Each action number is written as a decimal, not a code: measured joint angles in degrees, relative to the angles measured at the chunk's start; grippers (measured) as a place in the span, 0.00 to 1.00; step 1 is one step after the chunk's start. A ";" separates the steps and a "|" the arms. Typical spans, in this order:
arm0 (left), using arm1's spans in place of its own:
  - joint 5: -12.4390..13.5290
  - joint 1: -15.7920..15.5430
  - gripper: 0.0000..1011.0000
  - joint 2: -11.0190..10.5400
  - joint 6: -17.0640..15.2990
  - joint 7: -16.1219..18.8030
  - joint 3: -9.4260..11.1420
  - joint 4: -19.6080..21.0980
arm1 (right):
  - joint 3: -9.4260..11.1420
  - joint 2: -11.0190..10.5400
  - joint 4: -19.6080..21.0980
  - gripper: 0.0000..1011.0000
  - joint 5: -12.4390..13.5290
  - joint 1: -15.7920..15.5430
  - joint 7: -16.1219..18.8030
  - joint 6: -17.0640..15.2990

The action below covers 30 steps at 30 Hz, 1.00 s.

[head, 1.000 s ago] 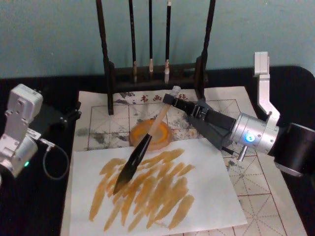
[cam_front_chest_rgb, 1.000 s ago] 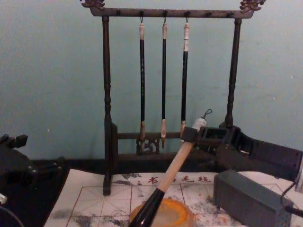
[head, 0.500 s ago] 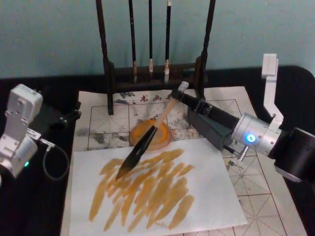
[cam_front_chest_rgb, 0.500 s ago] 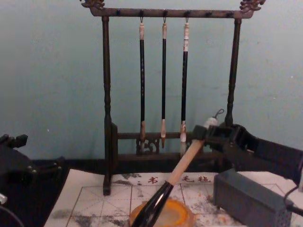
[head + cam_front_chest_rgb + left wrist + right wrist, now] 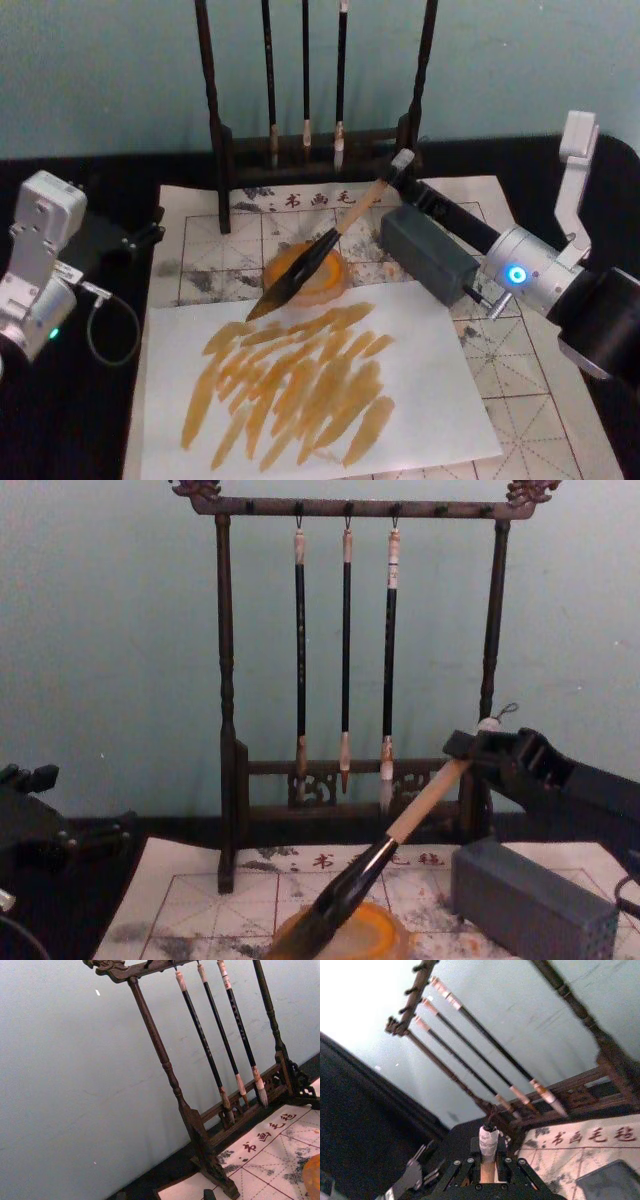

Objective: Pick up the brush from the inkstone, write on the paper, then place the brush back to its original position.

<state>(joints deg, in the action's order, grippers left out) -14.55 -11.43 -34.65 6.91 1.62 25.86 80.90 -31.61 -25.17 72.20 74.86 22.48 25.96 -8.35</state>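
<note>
The right pincer [image 5: 393, 176], clamped on the white-wrapped end of the one brush [image 5: 320, 250], has drawn back toward the stand [image 5: 225, 680] with its three thin brushes [image 5: 346, 640], so the dark tip now slants across the single inkstone [image 5: 330, 276] on the paper [image 5: 200, 230], contact unclear, with the left arm [image 5: 40, 265] parked at the tabletop's left.

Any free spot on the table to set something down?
Bare paper right of the stroked sheet, near side of the block. Crowded between rack and sheet: inkstone, brush, right end effector.
</note>
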 joint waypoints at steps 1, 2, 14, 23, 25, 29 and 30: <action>0.00 0.00 0.99 0.00 0.00 0.00 0.00 0.00 | 0.22 0.08 0.13 0.19 0.00 -0.19 -0.44 0.30; 0.00 0.00 0.99 0.00 0.00 0.00 0.00 0.00 | 0.66 0.26 0.39 0.19 -0.03 -0.60 -1.22 0.91; 0.00 0.00 0.99 0.00 0.00 0.00 0.00 0.00 | 4.16 2.50 1.90 0.20 -0.01 -3.68 -7.34 4.70; 0.00 0.00 0.99 0.00 0.00 0.00 0.00 0.00 | 6.86 4.10 2.91 0.19 -0.20 -5.78 -11.92 6.58; 0.00 0.00 0.99 0.00 0.00 0.00 0.00 0.00 | 7.20 4.33 3.01 0.19 -0.24 -6.04 -12.38 6.76; 0.00 0.00 0.99 0.00 0.00 0.00 0.00 0.00 | 7.95 4.97 3.30 0.19 -0.93 -6.79 -13.52 7.50; 0.00 0.00 0.99 0.00 0.00 0.00 0.00 0.00 | 8.04 5.07 3.36 0.19 -1.08 -6.91 -13.68 7.58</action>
<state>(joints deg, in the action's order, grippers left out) -14.55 -11.43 -34.65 6.91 1.62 25.86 80.90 -23.57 -20.10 75.55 73.78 15.57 12.27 -0.77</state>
